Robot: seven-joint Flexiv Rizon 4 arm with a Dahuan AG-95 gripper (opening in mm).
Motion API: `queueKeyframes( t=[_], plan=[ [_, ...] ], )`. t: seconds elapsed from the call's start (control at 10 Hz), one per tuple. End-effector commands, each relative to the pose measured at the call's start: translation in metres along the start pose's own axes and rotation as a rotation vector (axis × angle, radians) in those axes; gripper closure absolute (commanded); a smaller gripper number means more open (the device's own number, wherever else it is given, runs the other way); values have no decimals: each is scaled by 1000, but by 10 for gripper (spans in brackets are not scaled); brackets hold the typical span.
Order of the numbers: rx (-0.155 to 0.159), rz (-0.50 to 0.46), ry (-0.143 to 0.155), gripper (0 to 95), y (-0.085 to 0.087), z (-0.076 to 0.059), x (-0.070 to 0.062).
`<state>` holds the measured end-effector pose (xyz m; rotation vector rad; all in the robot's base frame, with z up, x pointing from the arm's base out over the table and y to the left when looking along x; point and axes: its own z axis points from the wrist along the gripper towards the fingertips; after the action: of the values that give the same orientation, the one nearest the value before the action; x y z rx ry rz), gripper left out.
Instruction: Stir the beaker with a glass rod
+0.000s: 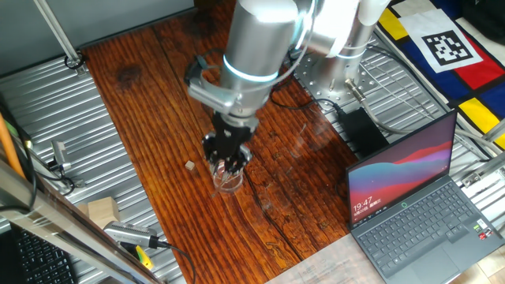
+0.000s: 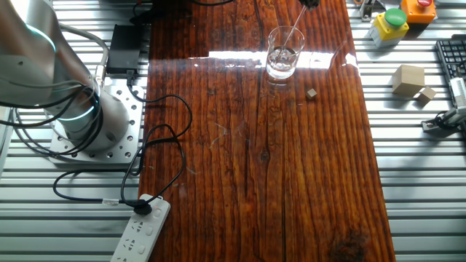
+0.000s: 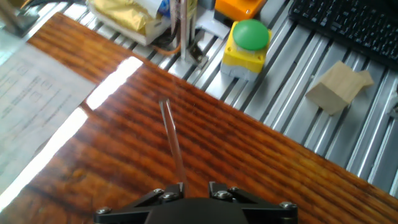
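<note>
While upright: one beaker [image 2: 282, 61], one glass rod [image 3: 171, 140].

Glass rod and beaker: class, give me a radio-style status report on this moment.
Gripper shut on glass rod. Rod tip outside beaker, beaker upright on wooden table. Small tan cube beside beaker, apart, not obstructing.

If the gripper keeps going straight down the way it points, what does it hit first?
Probably the beaker: the gripper points down right above its rim, holding the glass rod, whose lower end is still outside the glass. Below that is the wooden tabletop. Exact clearance is unclear.
</note>
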<state>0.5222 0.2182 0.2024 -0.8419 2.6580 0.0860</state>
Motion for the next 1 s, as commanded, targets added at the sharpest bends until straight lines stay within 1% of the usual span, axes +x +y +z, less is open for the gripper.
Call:
queueKeyframes(
  t=[0.1,0.2,0.3,0.4,0.5,0.6,0.7,0.8,0.9,1.0],
  plan=[
    [-13,-7,27,760,-6,-10,8],
    [-22,-8,51,760,-9,-17,13],
    [-48,-4,95,950,-12,-26,22],
    [-68,6,127,950,-14,-32,26],
    [-78,16,174,950,-15,-38,31],
    [-78,29,223,950,-16,-43,35],
    [-85,48,279,950,-17,-46,37],
    [-86,47,289,950,-17,-45,37],
    [-88,48,286,950,-17,-45,36],
    [-92,51,277,950,-17,-44,36]
  ],
)
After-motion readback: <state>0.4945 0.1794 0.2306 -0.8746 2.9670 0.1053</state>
